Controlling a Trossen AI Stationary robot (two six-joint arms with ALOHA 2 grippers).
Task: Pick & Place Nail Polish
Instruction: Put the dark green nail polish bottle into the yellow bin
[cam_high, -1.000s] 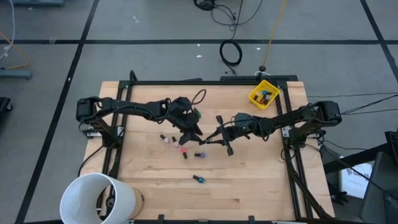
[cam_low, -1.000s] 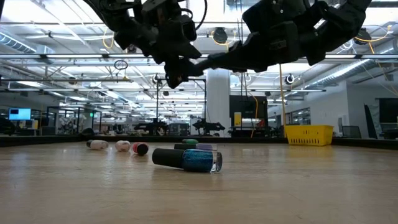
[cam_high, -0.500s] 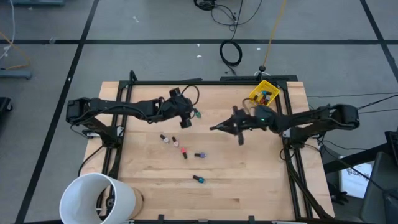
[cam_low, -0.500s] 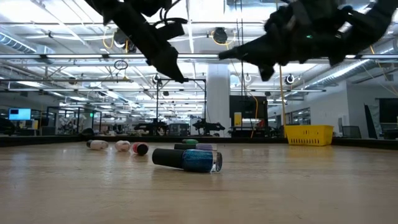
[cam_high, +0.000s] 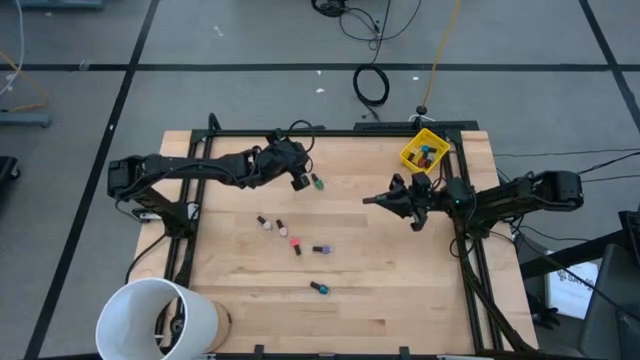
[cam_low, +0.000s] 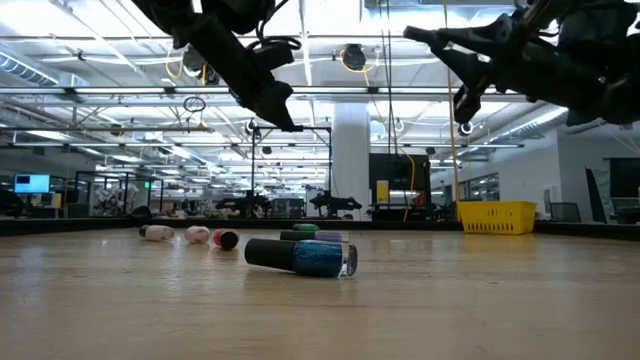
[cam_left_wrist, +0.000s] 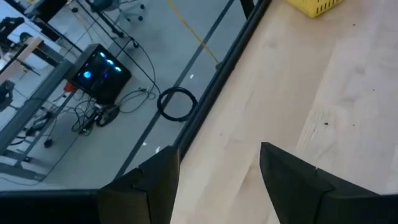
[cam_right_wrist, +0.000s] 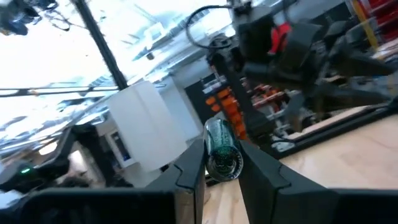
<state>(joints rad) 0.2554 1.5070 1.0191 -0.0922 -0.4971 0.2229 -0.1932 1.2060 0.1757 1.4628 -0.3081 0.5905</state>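
the task looks partly done: a few nail polish bottles already lie in the yellow bin (cam_high: 424, 153) at the table's far right corner, while five bottles (cam_high: 291, 239) lie scattered on the table (cam_high: 240, 300) around its middle and toward the near edge, and a green bottle (cam_high: 317, 183) shows just beside the left gripper (cam_high: 300, 181) toward the far edge. the right gripper (cam_right_wrist: 221, 163) hangs above the table near its right edge, short of the yellow bin, with its fingers (cam_right_wrist: 191, 168) closed on a green glitter bottle (cam_right_wrist: 222, 148) that stands out between them, its rounded end toward the wrist camera. judging by this, that bottle still has to be carried to the bin and dropped. the left gripper's fingers (cam_left_wrist: 292, 177) stand apart with only bare table between them, holding nothing. a large white bucket (cam_high: 158, 318) sits at the near left corner
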